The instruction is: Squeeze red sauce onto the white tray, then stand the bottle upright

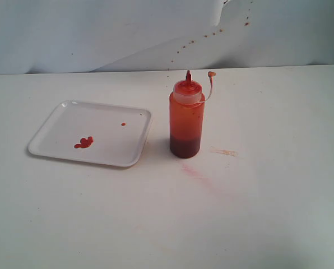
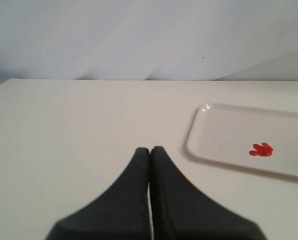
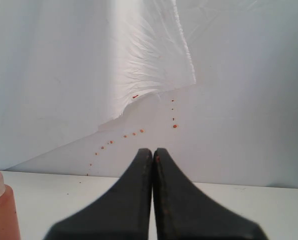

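Both steps look done: red sauce (image 1: 84, 142) sits on the white tray (image 1: 102, 120), and the bottle (image 1: 186, 120) stands upright just beside that tray. The left gripper (image 2: 149, 150) and right gripper (image 3: 153, 151) are pressed together, empty.

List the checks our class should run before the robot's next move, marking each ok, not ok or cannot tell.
1. Red sauce on the white tray: ok, one blob and one small drop lie on it.
2. Bottle upright: ok, it stands on the table beside the tray, not touching it.
3. Cap on nozzle: not ok, the cap hangs off on its tether.
4. Left gripper free: ok, jaws shut, holding nothing.
5. Right gripper free: ok, jaws shut, holding nothing.
6. Table clean: not ok, a faint pinkish smear lies near the bottle's base.
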Controlling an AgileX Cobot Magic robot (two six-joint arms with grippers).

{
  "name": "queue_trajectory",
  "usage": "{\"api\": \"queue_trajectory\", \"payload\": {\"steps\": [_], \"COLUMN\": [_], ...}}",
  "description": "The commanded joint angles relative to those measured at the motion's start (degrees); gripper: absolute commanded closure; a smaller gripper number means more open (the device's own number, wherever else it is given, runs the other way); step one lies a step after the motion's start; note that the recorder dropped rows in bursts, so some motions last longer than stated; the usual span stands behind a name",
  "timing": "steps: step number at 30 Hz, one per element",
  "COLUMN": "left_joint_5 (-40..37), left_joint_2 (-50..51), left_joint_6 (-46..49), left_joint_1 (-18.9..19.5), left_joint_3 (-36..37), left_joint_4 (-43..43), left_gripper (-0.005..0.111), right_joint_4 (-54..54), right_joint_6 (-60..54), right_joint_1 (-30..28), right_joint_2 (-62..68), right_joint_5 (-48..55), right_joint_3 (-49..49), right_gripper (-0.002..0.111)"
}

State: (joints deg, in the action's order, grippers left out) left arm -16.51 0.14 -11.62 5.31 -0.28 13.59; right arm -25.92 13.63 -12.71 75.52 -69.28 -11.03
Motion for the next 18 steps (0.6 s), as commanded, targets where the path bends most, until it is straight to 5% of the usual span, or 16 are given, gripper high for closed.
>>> {"api": "queue_trajectory", "payload": {"steps": [1,18], "left_joint_5": [0.6,1.2], "left_joint_2": [-0.1,-0.1], "left_joint_6": [-0.1,-0.1], "left_joint_1": [-0.3,-0.3], "left_joint_3": [0.3,0.3], "left_joint_4": [-5.2,-12.9], "left_gripper": [0.107,0.107], "right_joint_4": [0.0,0.0], "right_joint_6": [0.2,0.2], "right_joint_1": [0.2,0.2], "right_joint_2": [-0.2,-0.2], "right_joint_5": [-0.7,-0.7], "right_joint_3": [0.2,0.2], "right_gripper": [0.108,0.108]}}
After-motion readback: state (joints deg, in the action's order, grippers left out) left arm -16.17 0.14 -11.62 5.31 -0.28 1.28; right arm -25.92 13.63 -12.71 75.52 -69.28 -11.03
